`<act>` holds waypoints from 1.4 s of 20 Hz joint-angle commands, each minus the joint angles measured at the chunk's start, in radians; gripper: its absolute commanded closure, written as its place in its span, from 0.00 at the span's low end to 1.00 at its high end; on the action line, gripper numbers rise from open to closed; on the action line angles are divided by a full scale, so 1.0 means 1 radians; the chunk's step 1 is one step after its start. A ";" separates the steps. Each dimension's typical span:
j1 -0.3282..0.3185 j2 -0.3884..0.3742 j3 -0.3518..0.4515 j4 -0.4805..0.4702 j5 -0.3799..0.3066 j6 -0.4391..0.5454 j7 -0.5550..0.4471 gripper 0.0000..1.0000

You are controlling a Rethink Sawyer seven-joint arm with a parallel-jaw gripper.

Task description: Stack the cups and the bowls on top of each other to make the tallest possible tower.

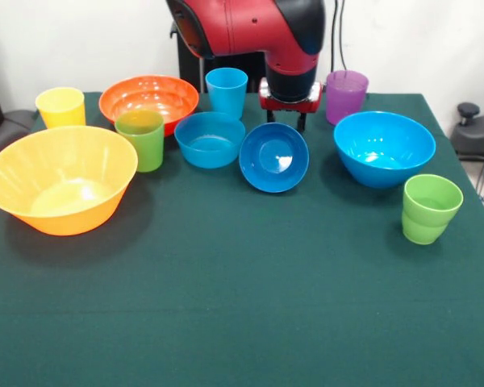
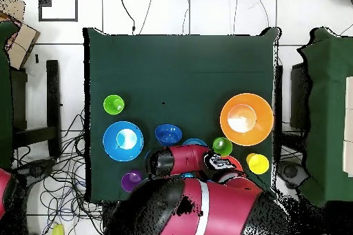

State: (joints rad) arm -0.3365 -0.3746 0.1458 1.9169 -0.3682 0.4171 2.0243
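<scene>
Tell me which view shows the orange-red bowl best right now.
The front view. The orange-red bowl shows its rim and inside there, with only the green cup covering part of its near side. In the overhead view the arm covers nearly all of it, leaving at most a sliver.

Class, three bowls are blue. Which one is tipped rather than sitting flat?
The small dark blue bowl, just in front of the pincer: its opening tilts toward the camera, while the other two blue bowls sit level.

Probably robotics lab: green-clothed table point(image 1: 242, 322), loose cables point(image 2: 62, 184) on tiled floor point(image 2: 172, 12), plain white wall point(image 1: 419, 40).
</scene>
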 commanded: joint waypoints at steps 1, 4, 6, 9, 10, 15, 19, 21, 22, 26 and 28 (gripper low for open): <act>-0.003 0.101 0.065 -0.305 -0.047 -0.222 0.024 0.00; -0.008 0.093 0.068 -0.300 -0.047 -0.213 0.019 0.00; -0.009 0.096 0.069 -0.304 -0.047 -0.206 0.014 0.00; -0.010 0.094 0.070 -0.310 -0.051 -0.197 0.007 0.00; -0.010 0.095 0.069 -0.312 -0.052 -0.197 0.006 0.00; -0.015 0.102 0.069 -0.318 -0.059 -0.208 0.001 0.00; -0.018 0.098 0.074 -0.321 -0.058 -0.194 -0.008 0.00; -0.022 0.095 0.078 -0.322 -0.055 -0.182 -0.013 0.00; -0.025 0.094 0.081 -0.321 -0.053 -0.176 -0.015 0.00; -0.023 0.083 0.079 -0.312 -0.042 -0.160 -0.004 0.00; -0.016 0.075 0.072 -0.306 -0.037 -0.153 0.007 0.00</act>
State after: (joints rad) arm -0.3378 -0.3730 0.1494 1.9096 -0.3686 0.4345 2.0241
